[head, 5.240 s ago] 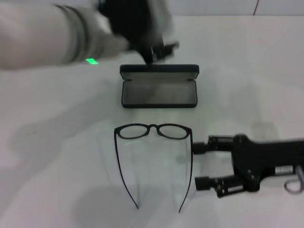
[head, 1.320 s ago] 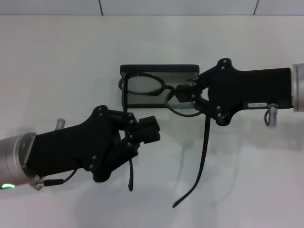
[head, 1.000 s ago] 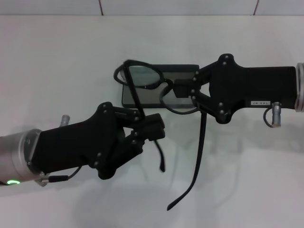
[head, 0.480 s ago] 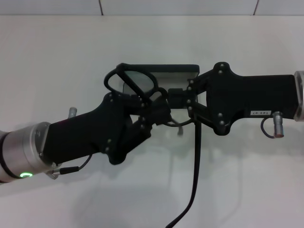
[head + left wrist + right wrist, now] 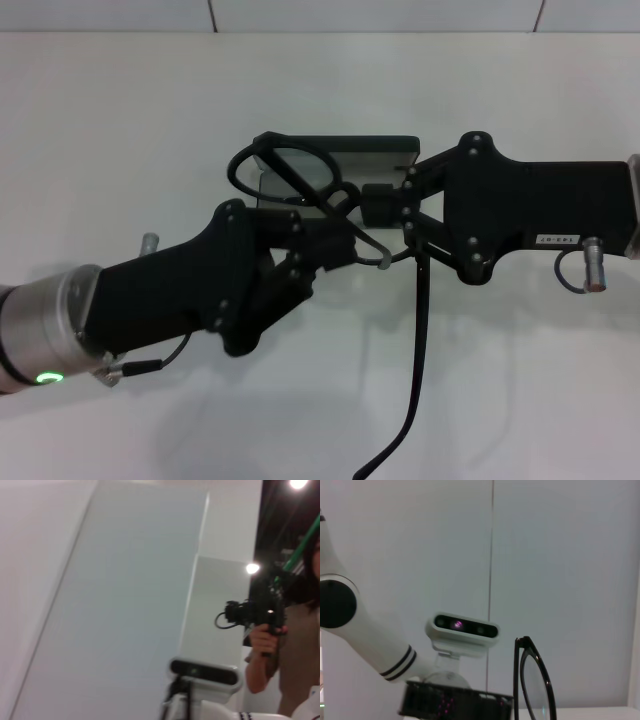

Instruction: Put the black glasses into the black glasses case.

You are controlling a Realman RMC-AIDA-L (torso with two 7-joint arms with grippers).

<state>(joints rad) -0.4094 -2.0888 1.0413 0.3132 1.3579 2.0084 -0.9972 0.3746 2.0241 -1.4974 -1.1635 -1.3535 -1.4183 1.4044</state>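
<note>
Both grippers meet over the open black glasses case (image 5: 385, 151), a rectangular hard shell with rounded corners and grey felt lining, lying on the smooth white table (image 5: 120, 130). The black glasses (image 5: 285, 168), thin frame with oval clear lenses, are held above the case. The right gripper (image 5: 372, 204) is clamped on the frame near the bridge; one slim temple hangs down. The left gripper (image 5: 335, 243) has its fingers closed around the other temple beside the left lens.
</note>
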